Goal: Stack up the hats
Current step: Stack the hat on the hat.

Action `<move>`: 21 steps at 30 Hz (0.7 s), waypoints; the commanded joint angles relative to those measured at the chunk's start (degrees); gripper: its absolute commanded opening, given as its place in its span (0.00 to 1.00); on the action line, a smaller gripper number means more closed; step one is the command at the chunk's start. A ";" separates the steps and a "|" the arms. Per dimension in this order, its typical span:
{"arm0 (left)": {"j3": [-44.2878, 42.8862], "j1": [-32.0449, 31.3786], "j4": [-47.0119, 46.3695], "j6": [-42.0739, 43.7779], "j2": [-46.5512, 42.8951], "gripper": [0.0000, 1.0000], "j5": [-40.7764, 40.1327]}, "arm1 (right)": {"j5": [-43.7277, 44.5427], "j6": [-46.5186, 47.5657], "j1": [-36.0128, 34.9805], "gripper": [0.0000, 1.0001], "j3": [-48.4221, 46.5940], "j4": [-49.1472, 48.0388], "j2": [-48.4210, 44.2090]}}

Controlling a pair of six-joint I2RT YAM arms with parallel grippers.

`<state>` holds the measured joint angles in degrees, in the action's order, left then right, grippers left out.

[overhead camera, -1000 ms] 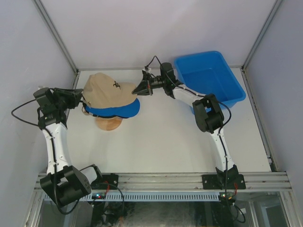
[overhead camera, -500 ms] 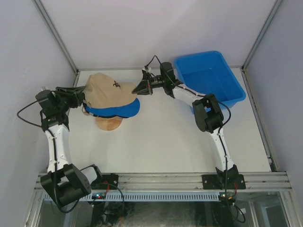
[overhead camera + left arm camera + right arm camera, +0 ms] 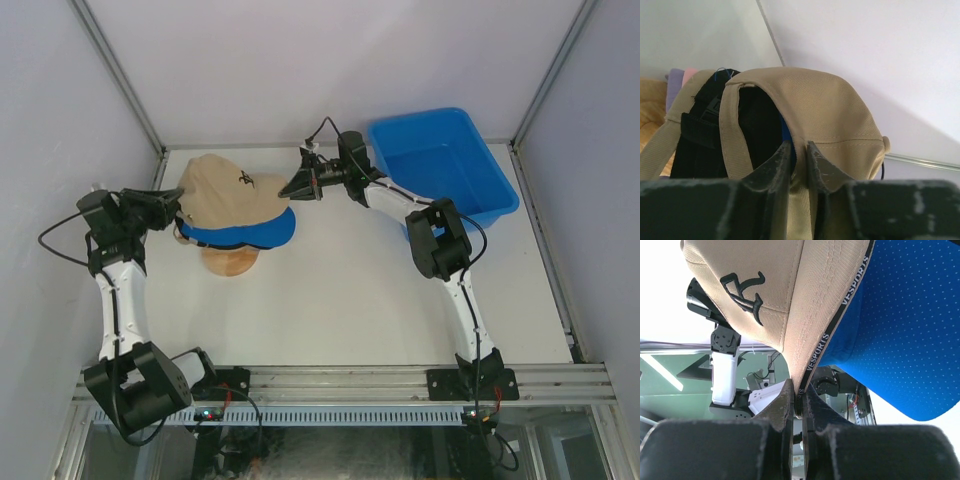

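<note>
A tan hat tops the stack of hats on a wooden head-form stand, with a blue hat's brim showing beneath it. My left gripper is at the stack's left rear. In the left wrist view it is shut on the tan hat's back edge, beside the strap opening where a black hat shows inside. My right gripper pinches the tan brim's tip. In the right wrist view it is shut on that brim, next to the blue brim.
A blue plastic bin stands at the back right, just behind my right arm. Lavender and pink hat edges peek out low in the stack. Enclosure walls rise close behind the stand and on both sides.
My left arm has shifted slightly right, toward the back of the tan hat. The right arm and the stack have held still.
</note>
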<state>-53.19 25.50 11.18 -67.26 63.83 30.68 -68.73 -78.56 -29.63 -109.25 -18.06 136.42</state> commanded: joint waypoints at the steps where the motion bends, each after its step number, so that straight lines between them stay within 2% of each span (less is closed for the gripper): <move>1: 1.18 0.32 -4.19 0.36 -0.35 0.15 2.19 | 1.54 0.27 0.10 0.00 -2.03 -0.57 0.99; 4: 0.96 0.45 -4.58 0.21 -1.04 0.05 1.96 | 1.62 0.13 0.18 0.00 -2.09 -0.72 1.12; 6: 1.06 0.73 -4.88 -0.16 -1.91 0.01 1.30 | 1.58 -0.02 0.22 0.00 -2.04 -0.89 1.18; 21: 0.12 1.43 -6.72 -4.10 -8.25 0.00 -1.95 | 2.47 -1.47 1.31 0.00 -4.92 -1.06 1.41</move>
<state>-53.19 26.24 9.47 -69.14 58.74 29.91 -68.58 -79.13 -28.99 -110.76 -18.24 136.75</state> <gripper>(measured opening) 0.012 0.022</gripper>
